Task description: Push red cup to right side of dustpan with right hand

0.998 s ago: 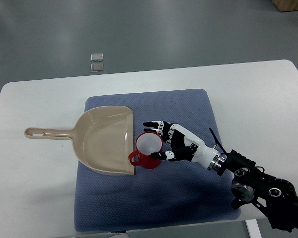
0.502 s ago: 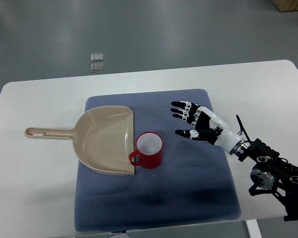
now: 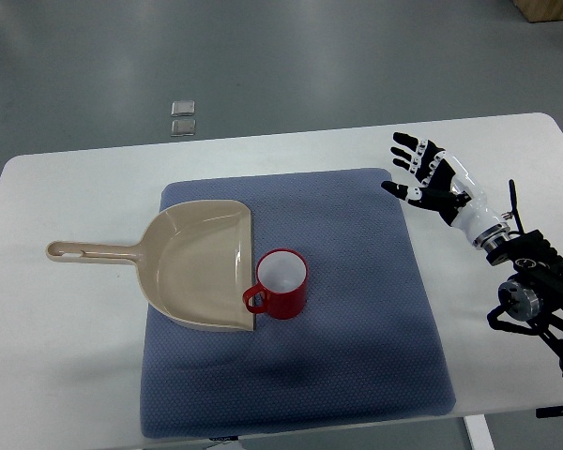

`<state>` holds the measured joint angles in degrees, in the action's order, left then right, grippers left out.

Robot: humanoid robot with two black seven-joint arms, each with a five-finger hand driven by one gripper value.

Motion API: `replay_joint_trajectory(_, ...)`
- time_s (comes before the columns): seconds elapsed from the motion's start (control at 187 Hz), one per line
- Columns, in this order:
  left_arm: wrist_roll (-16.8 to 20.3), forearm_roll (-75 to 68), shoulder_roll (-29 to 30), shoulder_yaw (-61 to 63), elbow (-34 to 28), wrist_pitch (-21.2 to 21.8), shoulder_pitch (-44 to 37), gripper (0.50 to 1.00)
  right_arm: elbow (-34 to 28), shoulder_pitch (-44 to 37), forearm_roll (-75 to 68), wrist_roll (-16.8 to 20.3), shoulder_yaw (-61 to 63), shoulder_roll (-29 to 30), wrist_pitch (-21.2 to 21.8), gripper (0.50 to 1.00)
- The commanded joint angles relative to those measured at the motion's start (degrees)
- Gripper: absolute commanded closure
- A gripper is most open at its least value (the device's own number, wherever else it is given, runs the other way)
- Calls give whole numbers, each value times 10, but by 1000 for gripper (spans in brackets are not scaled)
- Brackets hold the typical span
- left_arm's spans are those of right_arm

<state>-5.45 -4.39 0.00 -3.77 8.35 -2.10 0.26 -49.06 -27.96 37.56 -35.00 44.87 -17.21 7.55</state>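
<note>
- A beige plastic dustpan [image 3: 192, 265] lies flat on the left part of a blue padded mat [image 3: 357, 309], its long handle reaching out left over the white table [image 3: 66, 375] and its open mouth facing right; lying this way, its straight front lip gives a plain edge to judge the cup's place by.
- A red cup with a white inside [image 3: 281, 284] stands upright on the mat, just beside the dustpan's front lip, towards its near end. Its small handle points left and seems to touch the lip. The cup already sits on the right side of the dustpan, so I judge the push to be done, or very nearly.
- The rest of the mat to the right of the cup is bare.
- The black-and-white right hand [image 3: 430, 178] is raised over the table past the mat's far right corner, well apart from the cup. Its fingers [image 3: 410, 156] are spread wide, the thumb out; it holds nothing and touches nothing.
- The left hand does not show.
</note>
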Motion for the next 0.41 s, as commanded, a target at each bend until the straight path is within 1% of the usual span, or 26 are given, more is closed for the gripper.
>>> replay_joint_trajectory(0.0, 0, 0, 0, 0, 0, 0, 0, 500, -1, -3, 1, 0, 0, 1, -16, 576)
replay_joint_trajectory(0.075, 0, 0, 0, 0, 0, 0, 0, 500, -7, -3, 8, 0, -5, -1, -11, 574)
replay_joint_trajectory(0.155, 0, 0, 0, 0, 0, 0, 0, 500, -6, -1, 8, 0, 0, -1, -18, 574)
replay_joint_trajectory(0.4, 0, 0, 0, 0, 0, 0, 0, 500, -2, -1, 1, 0, 0, 4, -18, 574)
